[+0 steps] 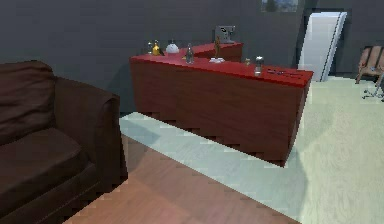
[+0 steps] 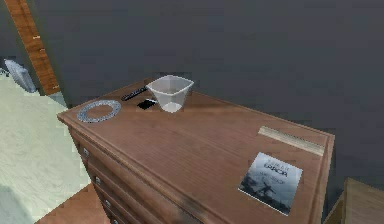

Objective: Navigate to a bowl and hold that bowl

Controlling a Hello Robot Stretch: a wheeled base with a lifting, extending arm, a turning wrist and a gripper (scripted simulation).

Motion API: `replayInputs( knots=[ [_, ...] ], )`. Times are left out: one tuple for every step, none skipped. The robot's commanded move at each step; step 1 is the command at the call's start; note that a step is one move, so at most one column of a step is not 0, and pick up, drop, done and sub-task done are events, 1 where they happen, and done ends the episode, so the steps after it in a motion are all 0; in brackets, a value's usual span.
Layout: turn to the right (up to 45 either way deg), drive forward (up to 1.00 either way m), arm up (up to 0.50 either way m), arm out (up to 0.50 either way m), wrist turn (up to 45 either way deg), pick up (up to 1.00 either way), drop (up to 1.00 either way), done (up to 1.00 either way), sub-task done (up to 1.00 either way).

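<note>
Forward view first: a big dark brown sofa (image 1: 50, 130) sits at the left, and a long red counter (image 1: 210, 100) runs across the middle with a few small bottles and jars on top that I can't identify. In the arm side view there's a wooden dresser (image 2: 200, 150) against a dark wall. A book (image 2: 271, 182) lies flat near its right front corner. The bowl (image 2: 170, 92), pale and see-through, stands upright toward the back left of the dresser top, with a grey ring-shaped dish (image 2: 99, 111) near it at the left corner. Tool state: honestly can't tell from these.
</note>
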Motion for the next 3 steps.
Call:
replayInputs(
  knots=[
    [0.0, 0.0, 0.5, 0.0, 0.0, 0.0, 0.0, 0.0, 0.0],
    [0.0, 0.0, 0.38, 0.0, 0.0, 0.0, 0.0, 0.0, 0.0],
    [0.0, 0.0, 0.0, 0.48, 0.0, 0.0, 0.0, 0.0, 0.0]
  ],
)
